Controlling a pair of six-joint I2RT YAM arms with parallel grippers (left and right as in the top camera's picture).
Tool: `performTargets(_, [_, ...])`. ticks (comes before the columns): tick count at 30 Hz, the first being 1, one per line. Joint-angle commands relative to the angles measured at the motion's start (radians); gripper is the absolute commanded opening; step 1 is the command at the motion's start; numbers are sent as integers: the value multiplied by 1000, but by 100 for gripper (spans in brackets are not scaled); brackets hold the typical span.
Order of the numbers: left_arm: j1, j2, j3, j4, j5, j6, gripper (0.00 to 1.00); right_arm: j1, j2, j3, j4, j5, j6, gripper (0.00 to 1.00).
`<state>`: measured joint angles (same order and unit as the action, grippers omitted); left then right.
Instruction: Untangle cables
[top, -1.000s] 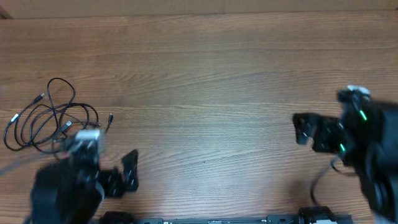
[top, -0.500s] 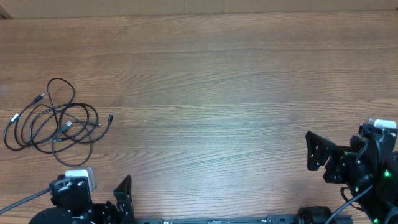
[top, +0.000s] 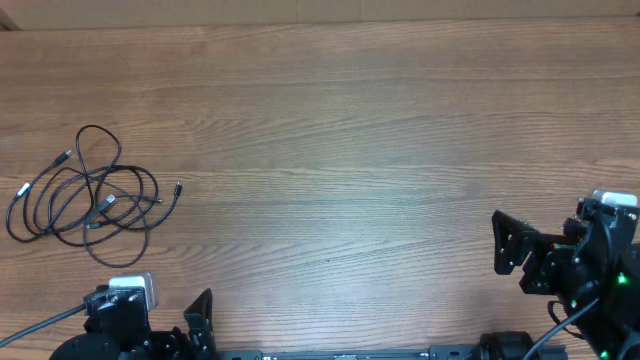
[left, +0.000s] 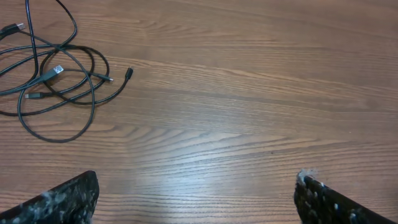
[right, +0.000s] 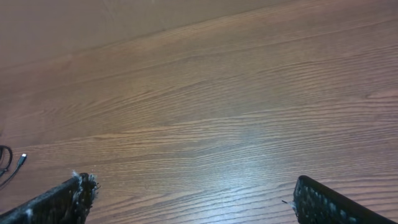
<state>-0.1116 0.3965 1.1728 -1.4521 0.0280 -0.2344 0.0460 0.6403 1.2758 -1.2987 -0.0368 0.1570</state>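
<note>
Cables (top: 90, 190) in a loose black tangle on the left side of the desk (top: 350, 120), flat on the wood, small plug ends poking out. Left hand (left: 194, 186) high above the near edge, near the tangle but not touching it, spread wide and holding nothing. Right hand (right: 193, 186) far to the right, well apart from the tangle, equally wide, also holding nothing.

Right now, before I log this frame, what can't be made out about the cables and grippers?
Overhead: the cables are too small to count cords or tell which crosses over which.
Left wrist: the bundle runs off the top and left edges.
Right wrist: only one plug end shows, at the left edge; the rest is out of frame.
Overhead: the left gripper is mostly cut off by the bottom edge.
</note>
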Motion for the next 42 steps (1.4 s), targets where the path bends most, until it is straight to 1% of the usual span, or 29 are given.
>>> performTargets(1, [-3, -5, -5, -1, -9, -13, 100, 1, 2, -5, 3, 10, 3, 100])
performTargets(18, [-3, -5, -5, -1, -9, -13, 100, -10, -3, -6, 10, 36, -5, 100])
performTargets(28, [-3, -5, -5, -1, -9, -14, 100, -10, -69, -8, 118, 32, -5, 100])
performTargets(31, [-3, -5, -5, -1, -9, -13, 100, -10, -92, -34, 158, 32, -5, 100])
performTargets(35, [-3, -5, -5, -1, -9, -13, 100, -10, -158, -155, 305, 26, -5, 100])
performTargets(42, [-3, -5, -5, -1, -9, -13, 100, -10, -341, -471, 644, -63, -4, 100])
